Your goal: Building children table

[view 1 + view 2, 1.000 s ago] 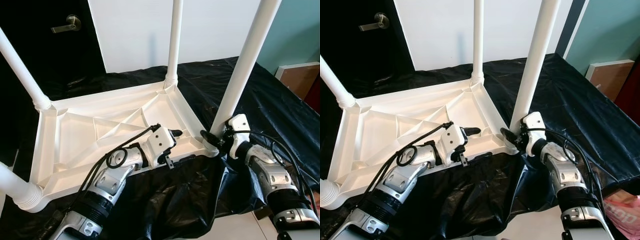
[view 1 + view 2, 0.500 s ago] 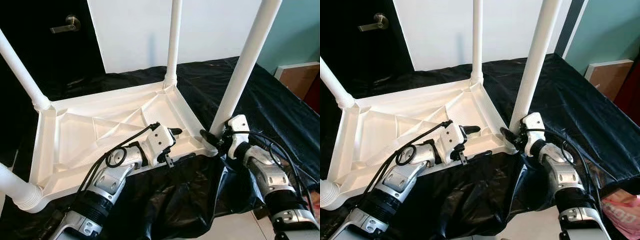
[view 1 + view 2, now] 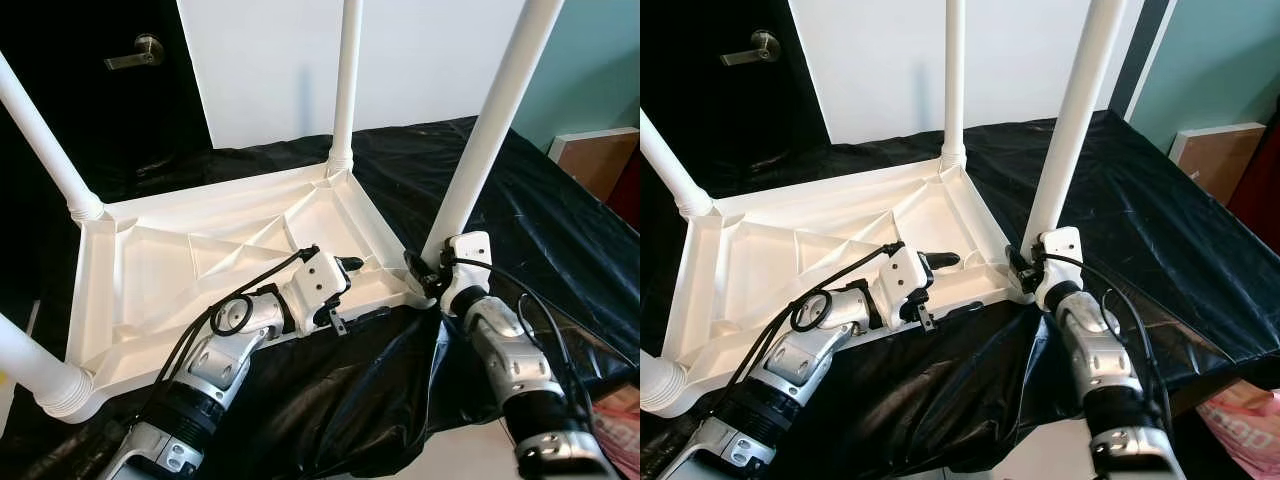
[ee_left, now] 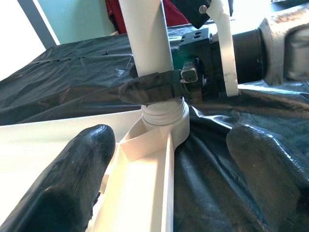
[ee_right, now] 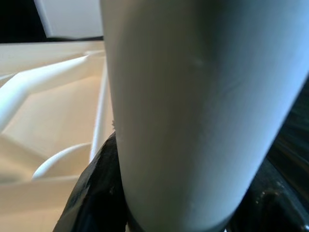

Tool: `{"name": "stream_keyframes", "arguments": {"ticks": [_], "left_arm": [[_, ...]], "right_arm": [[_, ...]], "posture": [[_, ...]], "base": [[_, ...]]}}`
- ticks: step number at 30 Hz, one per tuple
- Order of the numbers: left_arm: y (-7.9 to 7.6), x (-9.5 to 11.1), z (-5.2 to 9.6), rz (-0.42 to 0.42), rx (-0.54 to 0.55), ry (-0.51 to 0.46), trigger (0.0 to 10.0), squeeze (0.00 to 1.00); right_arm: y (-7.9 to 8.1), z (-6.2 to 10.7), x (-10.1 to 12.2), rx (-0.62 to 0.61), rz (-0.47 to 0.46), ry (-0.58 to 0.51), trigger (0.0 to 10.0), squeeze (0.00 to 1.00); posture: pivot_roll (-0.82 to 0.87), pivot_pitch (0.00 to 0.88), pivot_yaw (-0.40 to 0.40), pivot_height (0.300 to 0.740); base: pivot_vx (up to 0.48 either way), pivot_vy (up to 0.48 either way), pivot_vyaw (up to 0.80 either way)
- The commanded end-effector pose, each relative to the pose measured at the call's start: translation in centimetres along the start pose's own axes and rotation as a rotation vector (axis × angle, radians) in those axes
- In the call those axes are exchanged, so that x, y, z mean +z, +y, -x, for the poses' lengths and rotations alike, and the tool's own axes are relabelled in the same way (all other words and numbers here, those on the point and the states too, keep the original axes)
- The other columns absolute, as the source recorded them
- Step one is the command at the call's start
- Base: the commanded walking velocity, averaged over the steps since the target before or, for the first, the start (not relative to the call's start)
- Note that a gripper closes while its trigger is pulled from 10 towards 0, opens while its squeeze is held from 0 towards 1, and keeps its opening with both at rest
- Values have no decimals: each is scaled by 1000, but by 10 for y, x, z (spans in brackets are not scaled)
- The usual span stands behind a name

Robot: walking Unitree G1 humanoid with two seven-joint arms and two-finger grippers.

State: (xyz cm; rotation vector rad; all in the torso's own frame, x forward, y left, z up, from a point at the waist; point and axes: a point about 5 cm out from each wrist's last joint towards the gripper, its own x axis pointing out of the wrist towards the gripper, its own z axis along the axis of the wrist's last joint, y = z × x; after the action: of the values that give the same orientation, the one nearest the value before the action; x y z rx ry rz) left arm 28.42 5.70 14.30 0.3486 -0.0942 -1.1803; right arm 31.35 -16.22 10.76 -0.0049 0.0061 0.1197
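A white plastic children's table (image 3: pixel 200 270) lies upside down on a black sheet, with its legs pointing up. My right gripper (image 3: pixel 425 272) is shut on the base of the near right leg (image 3: pixel 485 130), just above its threaded collar (image 4: pixel 164 113); that leg (image 5: pixel 193 106) looms close in the right wrist view. One of the right gripper's fingers (image 4: pixel 154 89) wraps the leg. My left gripper (image 3: pixel 357 290) is open and straddles the table's near rim, one finger (image 4: pixel 72 183) inside the frame and the other outside over the sheet.
The black sheet (image 3: pixel 560 220) covers the work surface and hangs over its near edge. A dark door with a lever handle (image 3: pixel 135 52) is at the back left. A brown box (image 3: pixel 600 155) stands at the right and a pink bag (image 3: pixel 1250 420) lies low on the right.
My right forearm has swung in toward the left and its wrist has turned around the leg, keeping its hold. The left gripper has stayed in place.
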Motion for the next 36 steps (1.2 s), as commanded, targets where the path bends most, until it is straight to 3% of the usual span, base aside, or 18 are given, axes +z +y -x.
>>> {"name": "stream_keyframes", "arguments": {"ticks": [1, 8, 13, 23, 24, 25, 26, 36], "left_arm": [[-2, -1, 1, -7, -19, 15, 10000, 0], [-3, -2, 1, -2, -10, 14, 10000, 0], [-4, -2, 0, 1, -8, 13, 10000, 0], [-4, -3, 1, -3, -8, 18, 10000, 0], [-3, -4, 1, -4, -7, 19, 10000, 0], [-3, -4, 1, -4, -7, 19, 10000, 0], [-3, -4, 1, -7, -7, 19, 10000, 0], [-1, -4, 1, -13, -5, 19, 10000, 0]], "right_arm": [[-7, 7, -18, -94, -16, 88, 10000, 0], [9, 11, -17, -263, -57, 67, 10000, 0], [18, 11, -12, -258, -83, 48, 10000, 0], [19, 13, -8, -243, -70, 30, 10000, 0], [19, 13, -8, -239, -68, 26, 10000, 580], [19, 13, -8, -239, -68, 26, 10000, 580], [19, 13, -5, -229, -66, 15, 10000, 1000], [12, 19, 7, -85, -51, -61, 10000, 1000]], "posture": [[-16, 14, -20, 740], [-9, 4, -34, 740], [-9, 4, -36, 740], [-7, 0, -36, 740], [-8, 0, -34, 740], [-8, 0, -34, 740], [-10, 0, -34, 740], [-12, 0, -32, 740]], "base": [[0, 0, 0], [0, 0, 0], [0, 0, 0], [0, 0, 0], [0, 0, 0], [0, 0, 0], [0, 0, 0], [0, 0, 0]]}}
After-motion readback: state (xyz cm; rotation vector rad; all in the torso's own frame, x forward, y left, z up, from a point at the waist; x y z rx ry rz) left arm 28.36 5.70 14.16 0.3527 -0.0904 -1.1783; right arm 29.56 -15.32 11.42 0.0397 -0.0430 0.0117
